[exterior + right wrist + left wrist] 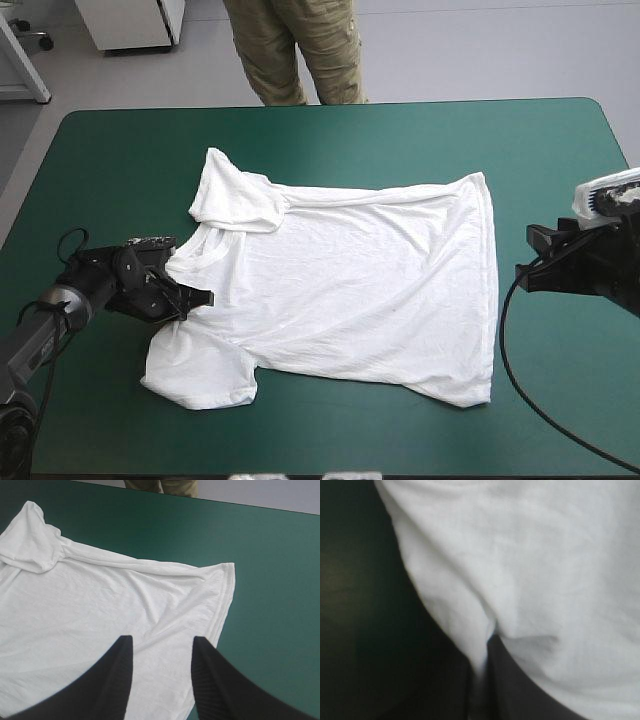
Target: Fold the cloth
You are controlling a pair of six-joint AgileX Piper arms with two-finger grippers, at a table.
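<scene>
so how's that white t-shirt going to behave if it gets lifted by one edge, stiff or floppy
Probably floppy: the T-shirt lies in soft wrinkles and its far sleeve is folded over itself. Likely light too, since the thin fabric bunches where the left gripper pinches it. Expect it to drape, not hold shape.

White T-shirt [350, 290] flat, mid-table

Table [560, 140] with teal-green cover [120, 160], far corners rounded. Bare cover ahead of and beside right claw [162, 641], reaching far edge. Dark strip of cover beside left claw [489, 645].
</scene>
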